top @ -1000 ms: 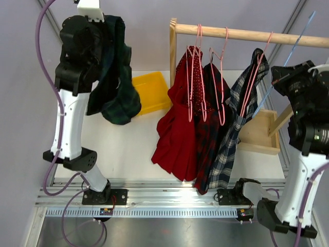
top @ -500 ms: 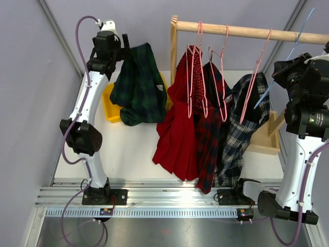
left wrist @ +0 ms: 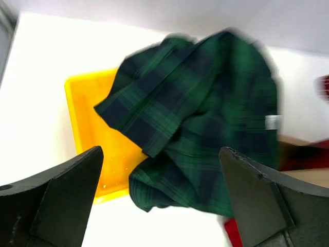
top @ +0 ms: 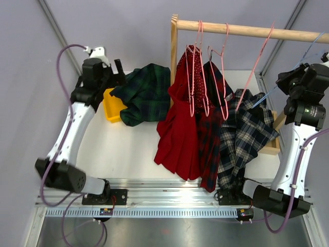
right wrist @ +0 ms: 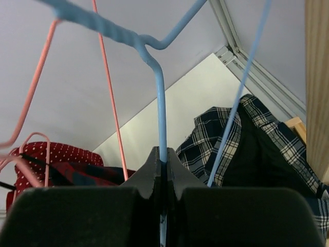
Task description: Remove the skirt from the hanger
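The dark green plaid skirt (top: 146, 92) (left wrist: 205, 118) lies crumpled, partly in the yellow bin (top: 111, 106) (left wrist: 87, 134) and partly on the white table. My left gripper (top: 117, 72) (left wrist: 160, 150) hovers above it, open, with nothing between its fingers. My right gripper (top: 291, 81) (right wrist: 165, 154) is shut on the wire of the blue hanger (top: 312, 47) (right wrist: 160, 98) at the right, beside the rack. That hanger looks bare.
A wooden rack rail (top: 247, 32) carries pink hangers with a red skirt (top: 177, 128) and a dark red plaid one (top: 209, 144). A black-and-white plaid skirt (top: 247, 136) sags low over the rack's wooden base (top: 272, 146).
My left gripper opened and the green skirt dropped from it onto the bin. The left arm reached lower. The black-and-white plaid skirt slid lower.
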